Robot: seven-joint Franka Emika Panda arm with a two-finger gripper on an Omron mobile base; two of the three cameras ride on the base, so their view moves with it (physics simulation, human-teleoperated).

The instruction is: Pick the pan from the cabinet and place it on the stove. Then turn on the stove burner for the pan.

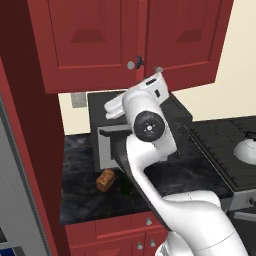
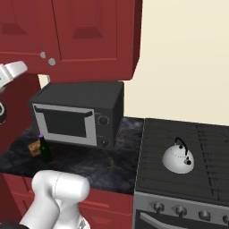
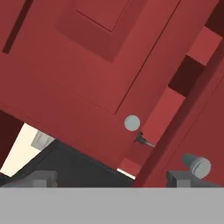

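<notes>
I could not see the pan; the cabinet (image 1: 125, 40) had the right door slightly ajar, its two round silver knobs (image 1: 131, 65) side by side at the lower edge where the doors met. Through the hand camera my pincer (image 3: 116, 177) sat released, its two dark fingertips (image 3: 41, 178) spread wide apart just below the left door's knob, touching nothing I could make out. The arm (image 1: 150, 150) reached up from the near right toward that spot. Under the cabinet stood the black-and-silver microwave (image 2: 76, 117) on the dark stone surface (image 2: 103, 163). Near its left front corner a green bottle (image 2: 44, 150) stood upright, with a small brown loaf (image 2: 34, 148) just beside it on the left. To the right lay the stove (image 2: 179, 147), a white kettle (image 2: 178, 159) resting on its grates, and a row of round knobs along its grey front.
</notes>
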